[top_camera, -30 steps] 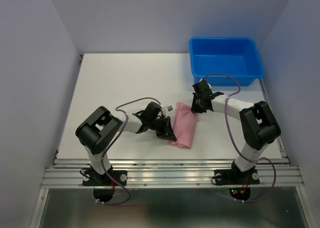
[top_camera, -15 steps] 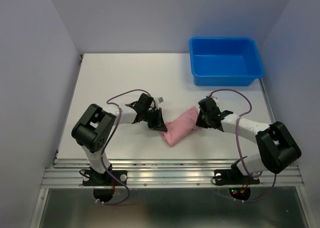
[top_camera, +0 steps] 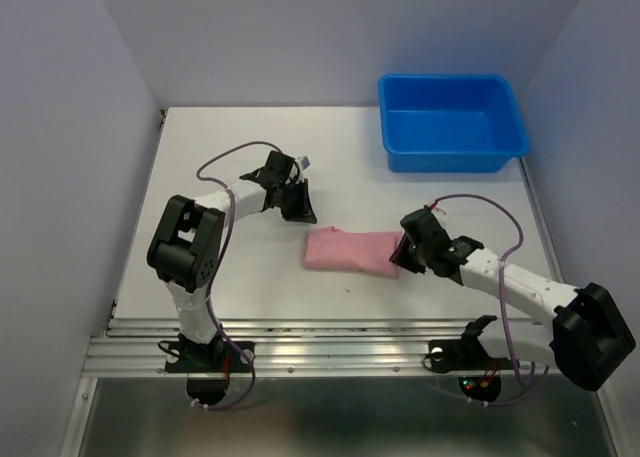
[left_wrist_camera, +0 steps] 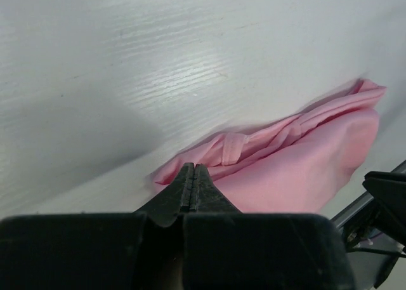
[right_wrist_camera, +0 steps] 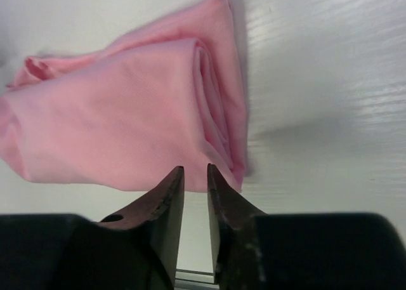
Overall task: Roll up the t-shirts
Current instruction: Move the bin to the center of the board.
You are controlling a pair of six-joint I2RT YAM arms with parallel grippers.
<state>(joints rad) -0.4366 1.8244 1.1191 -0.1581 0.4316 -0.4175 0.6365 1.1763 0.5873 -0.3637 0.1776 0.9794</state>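
Top external shows t-shirt [top_camera: 350,250] (pink, rolled) — on table [top_camera: 220,152].

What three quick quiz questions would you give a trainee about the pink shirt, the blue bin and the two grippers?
1. True or false: the pink t-shirt lies inside the blue bin.
2. Which gripper is right at one end of the t-shirt? A) left gripper B) right gripper
3. Fill in: the left gripper's jaws are ____.
Key: 1 false, it lies rolled on the table; 2 B; 3 shut.
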